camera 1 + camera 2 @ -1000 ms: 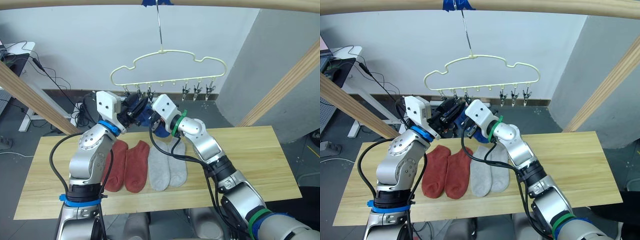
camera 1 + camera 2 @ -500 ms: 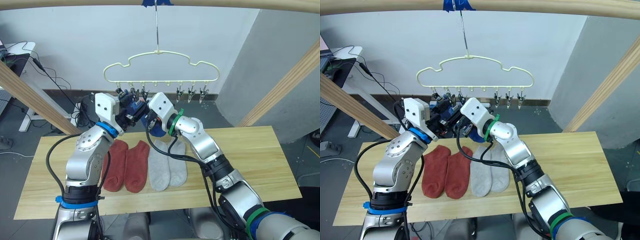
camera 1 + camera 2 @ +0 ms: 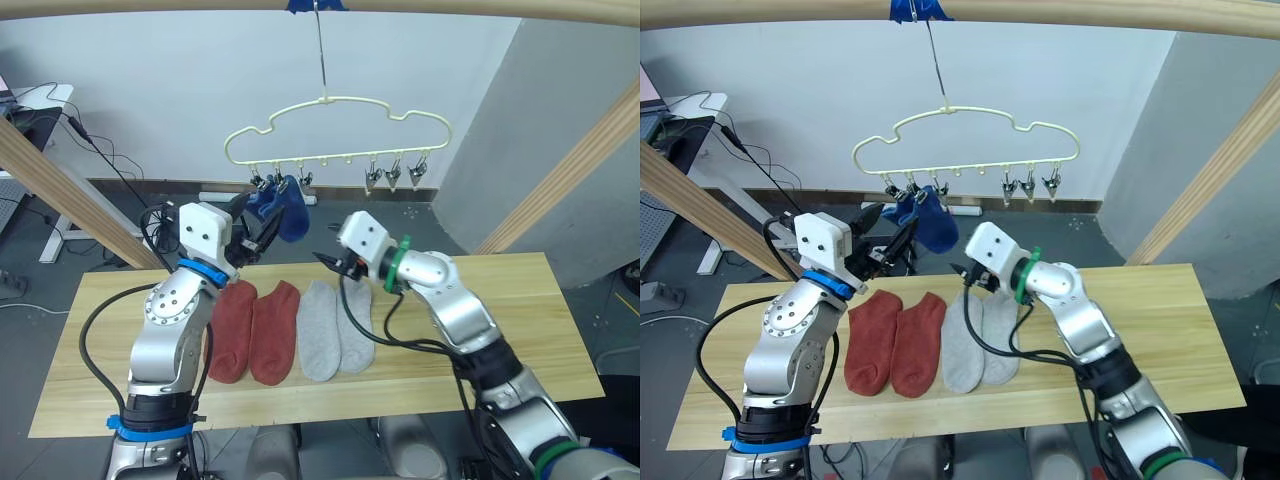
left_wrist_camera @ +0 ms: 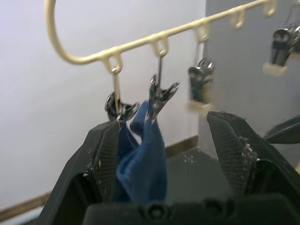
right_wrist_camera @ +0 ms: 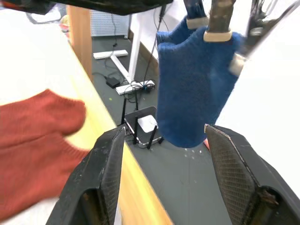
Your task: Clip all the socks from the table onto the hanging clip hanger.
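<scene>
Two soft light grey ankle socks [image 3: 335, 327] were seen flat on the pale-yellow plank table [image 3: 520, 310], long axes running front to back, cuffs pointing away, directly below the right gripper [image 3: 332, 261], the nearer one, its fingers parted and empty. The left gripper [image 3: 250, 235], likewise parted, was beside the blue socks [image 3: 283, 210] clipped on the pale-yellow wire hanger [image 3: 340, 130].
</scene>
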{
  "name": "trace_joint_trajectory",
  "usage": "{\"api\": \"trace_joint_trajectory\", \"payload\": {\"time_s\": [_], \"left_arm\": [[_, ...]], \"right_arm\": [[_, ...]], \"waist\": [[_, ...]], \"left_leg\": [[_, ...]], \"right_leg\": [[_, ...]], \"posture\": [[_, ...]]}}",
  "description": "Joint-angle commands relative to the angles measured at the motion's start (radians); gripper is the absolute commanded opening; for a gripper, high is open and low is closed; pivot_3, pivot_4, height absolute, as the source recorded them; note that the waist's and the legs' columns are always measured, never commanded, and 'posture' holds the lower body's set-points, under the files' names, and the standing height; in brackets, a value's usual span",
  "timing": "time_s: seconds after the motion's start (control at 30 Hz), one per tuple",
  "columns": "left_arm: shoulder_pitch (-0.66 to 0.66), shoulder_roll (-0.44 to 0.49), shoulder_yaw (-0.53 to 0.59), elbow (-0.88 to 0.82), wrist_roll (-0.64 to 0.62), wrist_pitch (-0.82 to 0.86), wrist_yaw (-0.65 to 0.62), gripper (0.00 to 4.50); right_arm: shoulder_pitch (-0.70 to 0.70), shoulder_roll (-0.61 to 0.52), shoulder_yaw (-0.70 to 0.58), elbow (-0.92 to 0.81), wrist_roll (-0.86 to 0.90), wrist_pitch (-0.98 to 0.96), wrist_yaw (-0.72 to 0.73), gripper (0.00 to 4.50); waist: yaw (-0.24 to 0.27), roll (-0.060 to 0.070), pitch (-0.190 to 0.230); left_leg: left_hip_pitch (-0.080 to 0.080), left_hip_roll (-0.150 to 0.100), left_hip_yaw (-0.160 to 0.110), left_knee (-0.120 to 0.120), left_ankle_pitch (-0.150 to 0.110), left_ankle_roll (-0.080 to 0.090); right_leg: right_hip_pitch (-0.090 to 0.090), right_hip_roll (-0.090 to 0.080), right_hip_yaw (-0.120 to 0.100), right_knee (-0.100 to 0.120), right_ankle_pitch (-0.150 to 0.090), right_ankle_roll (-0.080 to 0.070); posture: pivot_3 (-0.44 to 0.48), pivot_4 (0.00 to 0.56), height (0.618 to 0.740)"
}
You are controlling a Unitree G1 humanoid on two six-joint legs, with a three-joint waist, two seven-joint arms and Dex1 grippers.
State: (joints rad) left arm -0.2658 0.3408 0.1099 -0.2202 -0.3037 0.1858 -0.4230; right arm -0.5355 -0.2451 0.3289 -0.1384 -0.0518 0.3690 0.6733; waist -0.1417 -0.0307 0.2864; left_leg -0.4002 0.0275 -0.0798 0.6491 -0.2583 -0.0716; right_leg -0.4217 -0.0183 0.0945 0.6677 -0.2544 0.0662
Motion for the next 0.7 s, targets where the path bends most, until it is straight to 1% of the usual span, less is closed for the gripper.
{"api": "trace_joint_trajectory", "payload": {"time_s": [0.03, 0.13, 0.17, 0.23, 0.27, 0.4, 0.5, 0.63, 0.7], "left_arm": [[-0.003, -0.029, -0.034, -0.046, 0.028, -0.059, 0.011, 3.29], [-0.003, -0.07, -0.065, -0.04, 0.054, -0.088, 0.029, 3.29], [-0.002, -0.081, -0.074, -0.038, 0.064, -0.098, 0.033, 3.29], [0.0, -0.105, -0.092, -0.03, 0.081, -0.119, 0.044, 3.29], [-0.001, -0.12, -0.102, -0.022, 0.092, -0.129, 0.054, 3.29], [-0.017, -0.167, -0.119, 0.023, 0.129, -0.165, 0.093, 3.29], [-0.036, -0.189, -0.11, 0.065, 0.144, -0.185, 0.116, 3.29], [-0.061, -0.199, -0.093, 0.118, 0.159, -0.204, 0.148, 2.49], [-0.073, -0.203, -0.09, 0.137, 0.163, -0.208, 0.159, 2.49]], "right_arm": [[0.054, -0.05, -0.043, -0.19, 0.066, 0.078, 0.043, 2.8], [0.099, -0.097, -0.067, -0.298, 0.098, 0.146, 0.052, 2.8], [0.107, -0.108, -0.074, -0.32, 0.108, 0.163, 0.051, 2.8], [0.119, -0.128, -0.087, -0.363, 0.13, 0.192, 0.051, 2.8], [0.125, -0.136, -0.097, -0.378, 0.14, 0.207, 0.048, 2.8], [0.131, -0.162, -0.126, -0.404, 0.161, 0.243, 0.029, 2.8], [0.125, -0.172, -0.14, -0.409, 0.172, 0.258, 0.016, 2.8], [0.125, -0.184, -0.147, -0.42, 0.184, 0.271, 0.006, 2.83], [0.125, -0.187, -0.147, -0.426, 0.189, 0.276, 0.0, 2.83]], "waist": [[0.0, 0.0, 0.0], [0.0, 0.0, 0.0], [-0.001, 0.0, 0.0], [-0.004, 0.0, 0.0], [-0.004, 0.0, 0.0], [-0.009, -0.001, 0.0], [-0.016, -0.001, 0.0], [-0.027, -0.001, -0.001], [-0.029, -0.001, -0.001]], "left_leg": [[0.0, 0.0, 0.0, 0.0, 0.0, 0.0], [0.0, -0.001, 0.0, 0.003, 0.0, 0.0], [0.0, -0.001, 0.0, 0.006, 0.0, 0.0], [0.0, -0.001, 0.0, 0.01, 0.0, 0.0], [0.0, -0.001, 0.0, 0.012, 0.0, 0.0], [0.001, -0.001, 0.0, 0.015, 0.001, 0.002], [0.002, -0.001, 0.0, 0.015, 0.002, 0.004], [0.001, -0.001, 0.0, 0.015, 0.003, 0.004], [0.001, -0.001, 0.0, 0.015, 0.003, 0.004]], "right_leg": [[0.0, 0.0, 0.0, 0.001, 0.0, 0.0], [0.0, 0.0, 0.0, 0.004, 0.0, 0.0], [0.0, 0.0, 0.0, 0.005, 0.0, 0.0], [0.0, 0.001, 0.001, 0.008, 0.0, 0.0], [0.001, 0.001, 0.001, 0.01, 0.0, 0.0], [0.002, 0.003, 0.003, 0.011, 0.0, 0.002], [0.002, 0.004, 0.003, 0.011, 0.001, 0.003], [0.002, 0.004, 0.003, 0.011, 0.002, 0.003], [0.002, 0.004, 0.004, 0.011, 0.003, 0.002]], "posture": [[-0.188, 0.228, 0.74], [-0.2, 0.231, 0.74], [-0.218, 0.234, 0.74], [-0.218, 0.234, 0.74], [-0.234, 0.232, 0.74], [-0.242, 0.234, 0.74], [-0.255, 0.236, 0.74], [-0.261, 0.238, 0.74], [-0.262, 0.239, 0.74]]}}
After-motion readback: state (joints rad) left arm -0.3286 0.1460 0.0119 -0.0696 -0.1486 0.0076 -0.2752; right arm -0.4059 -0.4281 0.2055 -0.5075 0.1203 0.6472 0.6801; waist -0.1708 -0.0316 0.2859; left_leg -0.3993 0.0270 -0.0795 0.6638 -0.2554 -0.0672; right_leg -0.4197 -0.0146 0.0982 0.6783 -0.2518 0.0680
